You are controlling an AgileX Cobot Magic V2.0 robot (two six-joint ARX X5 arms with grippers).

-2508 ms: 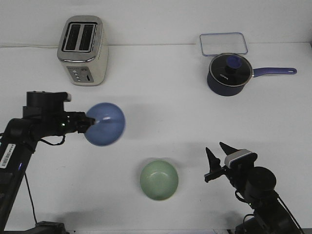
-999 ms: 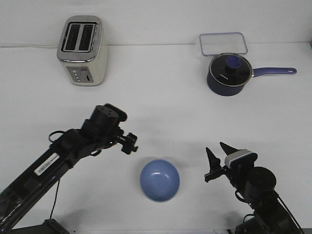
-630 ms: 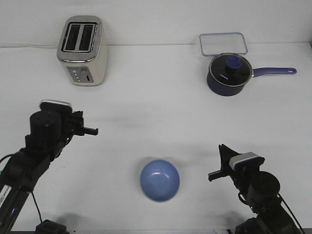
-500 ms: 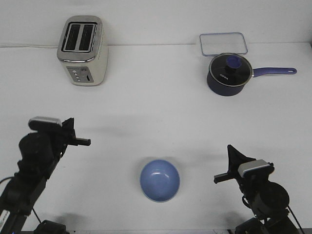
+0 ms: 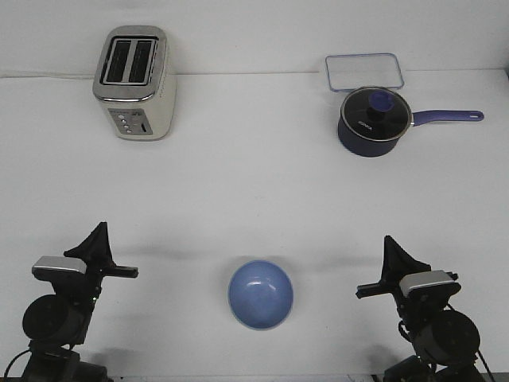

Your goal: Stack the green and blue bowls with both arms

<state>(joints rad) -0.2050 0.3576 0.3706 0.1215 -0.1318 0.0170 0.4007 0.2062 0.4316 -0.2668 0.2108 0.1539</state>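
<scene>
Both pincers, left (image 5: 102, 251) and right (image 5: 387, 267), are sitting empty above the counter (image 5: 254, 183), jaws shut. Between them, the blue bowl (image 5: 261, 294) is resting upright, hiding any green one.

black arms, grey-capped wrists, dark pointed fingers

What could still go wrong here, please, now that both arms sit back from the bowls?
The blue bowl covers the green one completely in the front view, so I cannot tell whether it is nested level; a tilted seat could rock or slip. The stack also sits near the table's front edge, where a nudge might push it off. The left hand and right hand rest either side of it, so a sweeping restart could clip it.
</scene>
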